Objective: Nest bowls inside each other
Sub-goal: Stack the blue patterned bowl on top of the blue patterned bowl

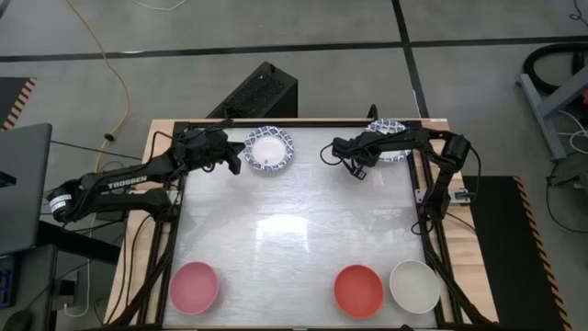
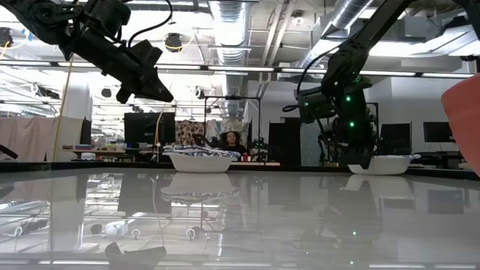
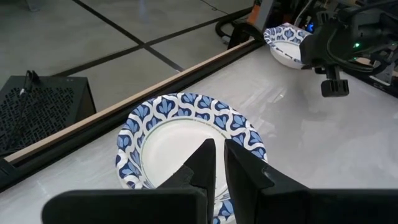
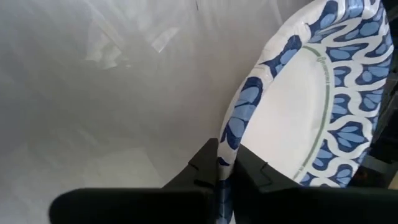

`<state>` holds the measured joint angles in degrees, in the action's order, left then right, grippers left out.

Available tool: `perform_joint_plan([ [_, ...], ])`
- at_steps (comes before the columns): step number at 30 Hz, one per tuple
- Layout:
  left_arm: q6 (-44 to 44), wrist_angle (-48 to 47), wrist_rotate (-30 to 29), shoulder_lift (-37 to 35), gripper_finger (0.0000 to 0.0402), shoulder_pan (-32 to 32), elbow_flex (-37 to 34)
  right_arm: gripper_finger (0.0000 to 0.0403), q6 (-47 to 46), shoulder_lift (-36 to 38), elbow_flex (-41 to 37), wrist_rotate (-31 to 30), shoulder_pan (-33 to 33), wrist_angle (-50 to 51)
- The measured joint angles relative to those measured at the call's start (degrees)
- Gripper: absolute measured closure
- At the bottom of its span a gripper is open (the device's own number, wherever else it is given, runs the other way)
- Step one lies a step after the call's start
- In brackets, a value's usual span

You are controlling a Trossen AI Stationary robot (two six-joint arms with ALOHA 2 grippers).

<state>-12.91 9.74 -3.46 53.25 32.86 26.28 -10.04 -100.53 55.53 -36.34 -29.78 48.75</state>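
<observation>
Both grippers at the far blue-rimmed bowls.

High view: left gripper (image 1: 232,156) beside the far-left bowl (image 1: 270,150); right gripper (image 1: 354,164) by the far-right bowl (image 1: 390,134); pink bowl (image 1: 194,286), red bowl (image 1: 358,289), white bowl (image 1: 414,285) along the near edge, mouths up.
Left wrist view: fingers (image 3: 203,163) closed above the rim, holding nothing.
Right wrist view: fingers (image 4: 207,163) pinch the rim of a bowl that shows tilted.

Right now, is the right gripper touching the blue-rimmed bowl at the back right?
Touching. In the right wrist view the right gripper has its fingers pinched on the scalloped rim of the blue-rimmed bowl, with the rim running down between them.
</observation>
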Motion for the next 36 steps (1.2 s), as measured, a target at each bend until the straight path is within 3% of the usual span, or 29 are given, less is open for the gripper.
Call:
perform_joint_plan([
  [8,0.01,-0.02,0.00,-0.02,0.0379,0.02,0.00,0.0391,0.02,0.04,0.00,-0.01,0.00,0.04],
  [29,-0.24,0.00,-1.91,-0.01,0.0379,0.01,0.00,0.0392,0.04,0.86,0.08,0.65,0.04,2.02],
  [36,-0.24,-0.02,-2.58,0.00,0.0379,0.02,0.00,0.0392,0.11,2.80,3.59,-0.60,0.07,4.10],
])
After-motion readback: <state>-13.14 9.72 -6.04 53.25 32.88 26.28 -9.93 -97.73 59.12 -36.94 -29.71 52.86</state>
